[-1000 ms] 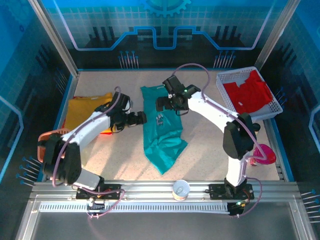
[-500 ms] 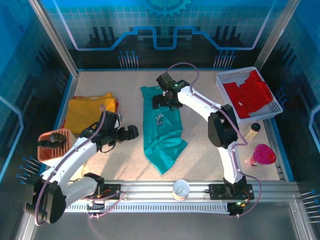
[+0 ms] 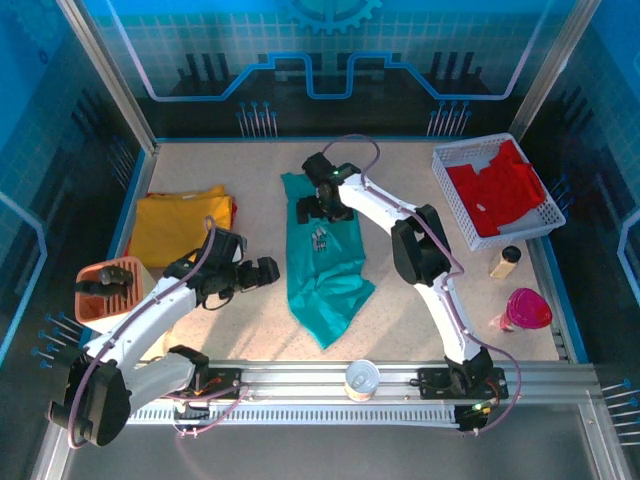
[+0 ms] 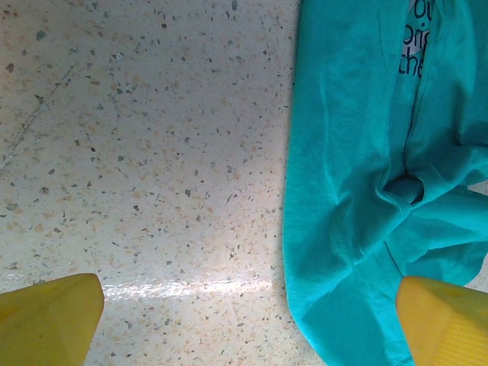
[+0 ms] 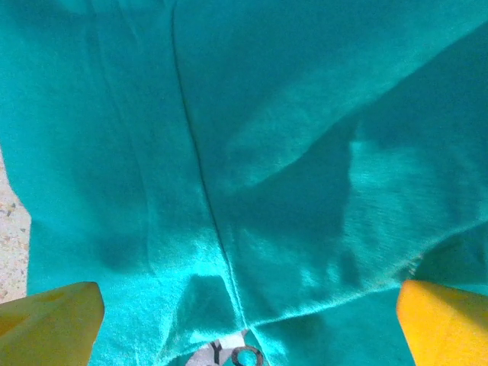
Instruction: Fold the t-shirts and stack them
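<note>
A teal-green t-shirt (image 3: 325, 265) lies lengthwise and creased in the middle of the table, its small chest print (image 3: 320, 238) facing up. A mustard-yellow t-shirt (image 3: 180, 225) lies flat at the left. The red t-shirt (image 3: 500, 185) sits in the white mesh basket (image 3: 452, 160) at the far right. My left gripper (image 3: 262, 272) hovers open over bare table just left of the teal shirt's edge (image 4: 358, 191); its fingertips (image 4: 49, 316) hold nothing. Open too, my right gripper (image 3: 312, 208) hangs over the teal cloth (image 5: 252, 152) near the collar end, with its yellow fingertips (image 5: 446, 320) spread wide.
An orange holder (image 3: 108, 288) stands at the left edge. A paper cup (image 3: 361, 378) sits on the near rail. A small bottle (image 3: 505, 262) and a pink vessel (image 3: 527, 308) stand at the right, near the basket.
My left gripper drew back from beside the yellow shirt toward the near side, ending by the teal shirt's left edge. My right gripper shifted left over the teal shirt's upper part.
</note>
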